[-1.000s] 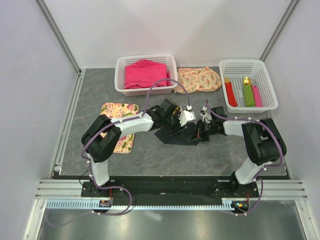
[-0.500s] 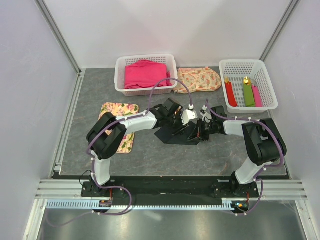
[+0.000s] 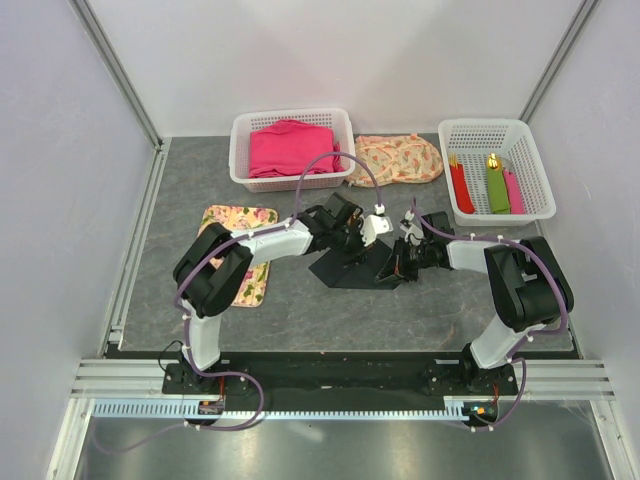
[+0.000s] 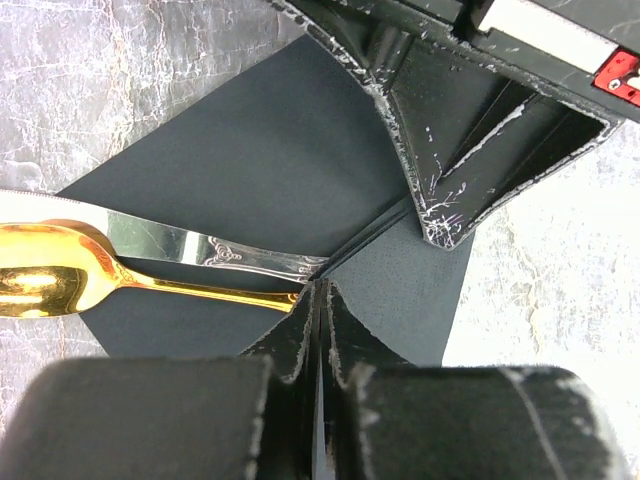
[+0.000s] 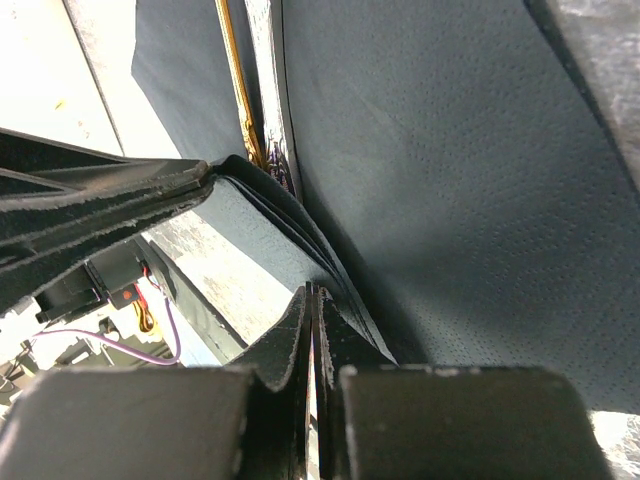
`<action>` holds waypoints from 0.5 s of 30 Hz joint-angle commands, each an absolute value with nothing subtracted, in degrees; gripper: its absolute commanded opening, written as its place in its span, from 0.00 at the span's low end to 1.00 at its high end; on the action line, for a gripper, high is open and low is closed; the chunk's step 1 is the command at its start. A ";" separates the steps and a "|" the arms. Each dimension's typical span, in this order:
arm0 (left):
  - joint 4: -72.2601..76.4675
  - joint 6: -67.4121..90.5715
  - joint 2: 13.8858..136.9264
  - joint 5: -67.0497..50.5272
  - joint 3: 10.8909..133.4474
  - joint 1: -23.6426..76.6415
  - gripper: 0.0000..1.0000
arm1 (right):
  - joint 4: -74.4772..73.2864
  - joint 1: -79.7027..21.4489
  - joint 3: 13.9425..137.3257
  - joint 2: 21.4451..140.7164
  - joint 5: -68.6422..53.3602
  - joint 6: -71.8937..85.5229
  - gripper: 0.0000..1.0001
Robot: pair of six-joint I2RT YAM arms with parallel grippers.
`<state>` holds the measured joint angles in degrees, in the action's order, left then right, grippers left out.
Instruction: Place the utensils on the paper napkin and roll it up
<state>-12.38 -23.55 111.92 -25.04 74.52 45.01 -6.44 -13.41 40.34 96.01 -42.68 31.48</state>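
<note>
The black paper napkin (image 3: 340, 270) lies mid-table, its right side lifted and folded over. In the left wrist view the napkin (image 4: 270, 160) holds the utensils: a gold spoon (image 4: 50, 285) and a silver handle (image 4: 230, 255), their ends tucked under the fold. My left gripper (image 4: 320, 292) is shut on the folded napkin edge. My right gripper (image 5: 312, 295) is shut on the same layered edge a little along it; a gold handle (image 5: 233, 70) shows beyond. The two grippers meet over the napkin's right part, left (image 3: 365, 250), right (image 3: 393, 266).
A floral mat (image 3: 238, 225) lies left of the napkin, partly under my left arm. At the back stand a white basket (image 3: 240, 150) with pink cloth, a floral cloth (image 3: 395, 160), and a white basket (image 3: 530, 160) with red, green and pink rolls.
My left gripper has shifted slightly back and closed, and the fold has hardly moved. My right gripper has hardly moved.
</note>
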 commanded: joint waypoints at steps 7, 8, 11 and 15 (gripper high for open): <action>-12.92 -20.83 111.36 -29.80 76.73 43.59 0.02 | -5.89 -13.80 42.45 94.66 -43.59 30.76 0.04; -12.92 -20.74 111.53 -29.62 76.99 43.59 0.02 | -5.89 -13.71 42.45 94.48 -43.85 30.76 0.05; -12.57 -20.65 112.58 -27.52 77.61 43.51 0.02 | -5.89 -13.80 42.45 94.22 -44.30 30.76 0.06; -12.66 -21.00 113.64 -25.93 78.66 43.51 0.02 | -5.89 -13.80 42.54 94.39 -44.30 30.85 0.06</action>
